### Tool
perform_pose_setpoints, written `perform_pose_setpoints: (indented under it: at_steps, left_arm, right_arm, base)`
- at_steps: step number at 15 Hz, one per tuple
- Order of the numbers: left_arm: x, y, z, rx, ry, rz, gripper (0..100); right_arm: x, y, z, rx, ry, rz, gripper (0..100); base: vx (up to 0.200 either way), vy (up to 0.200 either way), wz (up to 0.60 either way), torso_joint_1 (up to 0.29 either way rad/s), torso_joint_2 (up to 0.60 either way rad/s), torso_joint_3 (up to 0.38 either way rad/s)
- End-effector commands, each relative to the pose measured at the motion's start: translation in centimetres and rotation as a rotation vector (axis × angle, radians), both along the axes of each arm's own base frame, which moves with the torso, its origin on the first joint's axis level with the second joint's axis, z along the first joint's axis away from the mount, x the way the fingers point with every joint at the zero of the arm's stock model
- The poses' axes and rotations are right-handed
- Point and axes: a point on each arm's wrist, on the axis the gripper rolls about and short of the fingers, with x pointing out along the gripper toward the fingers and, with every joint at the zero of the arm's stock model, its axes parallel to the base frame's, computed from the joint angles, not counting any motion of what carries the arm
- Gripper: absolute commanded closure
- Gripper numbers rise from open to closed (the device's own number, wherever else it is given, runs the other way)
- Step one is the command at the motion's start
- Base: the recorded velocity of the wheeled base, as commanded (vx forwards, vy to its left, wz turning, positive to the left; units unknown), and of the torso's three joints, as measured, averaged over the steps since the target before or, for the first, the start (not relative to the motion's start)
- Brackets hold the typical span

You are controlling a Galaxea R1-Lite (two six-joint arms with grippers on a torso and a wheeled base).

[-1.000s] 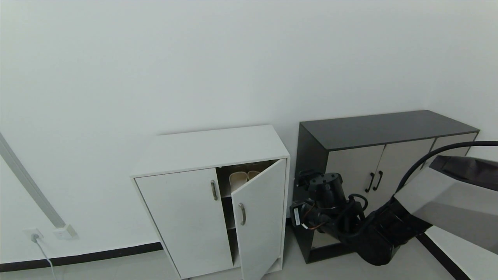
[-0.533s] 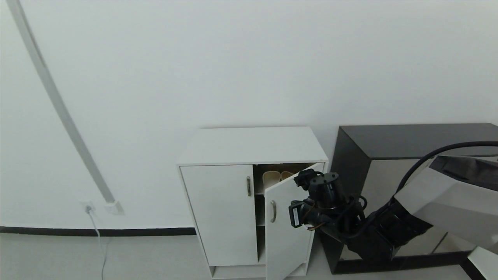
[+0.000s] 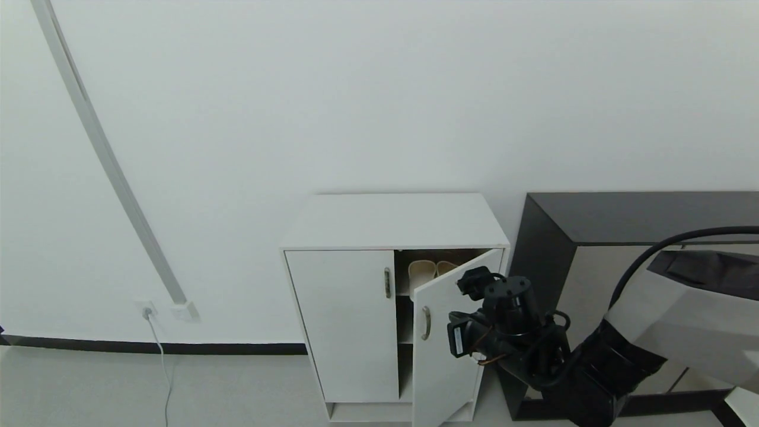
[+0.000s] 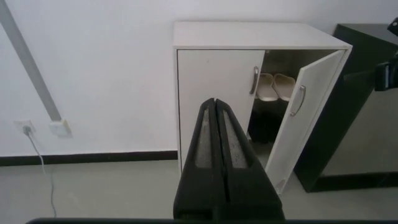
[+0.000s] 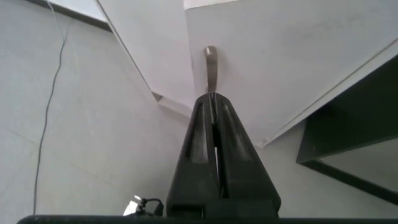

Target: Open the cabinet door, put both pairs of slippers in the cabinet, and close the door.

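Your right gripper (image 5: 213,99) sits just before the outer face of the white cabinet's (image 3: 394,219) ajar right door (image 3: 442,356), fingers pressed together, tip aimed at the door handle (image 5: 210,65). Slippers (image 4: 277,87) lie on the cabinet's upper shelf; whether both pairs are there is unclear, so closing now may leave one out. If the tip catches the handle it could snag or glance off, and a hard shove might slam the door. Your left gripper (image 4: 215,106), fingers also closed tight, hangs well out in front of the cabinet.

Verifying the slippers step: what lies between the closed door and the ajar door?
The gap between closed door and ajar door shows slippers on a shelf, in the left wrist view.
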Motion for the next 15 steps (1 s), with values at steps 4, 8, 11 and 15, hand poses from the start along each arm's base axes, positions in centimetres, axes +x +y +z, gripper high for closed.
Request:
perform_pose_setpoints:
  at_steps: [4,8,11,15]
  left_arm:
    - [0.0,0.0,0.0,0.000,0.000,0.000,100]
    - [0.0,0.0,0.0,0.000,0.000,0.000,100]
    - [0.0,0.0,0.0,0.000,0.000,-0.002,100]
    - [0.0,0.0,0.0,-0.001,0.000,0.000,100]
  right_arm:
    - [-1.8,-1.4,-1.5,-0.016,0.018,0.001,100]
    - [-3.0,-2.4,-2.3,-0.022,0.027,0.001,100]
    - [-3.7,-2.7,-3.3,-0.026,0.031,0.007,100]
    - [-2.8,-2.1,-4.9,-0.027,0.031,0.004,100]
  base:
    - [0.050,0.000,0.00,0.001,0.00,0.001]
    - [0.200,0.000,0.00,0.000,0.00,0.007]
    - [0.133,0.000,0.00,0.005,0.00,0.002]
    - [0.000,0.000,0.00,0.000,0.00,0.000]
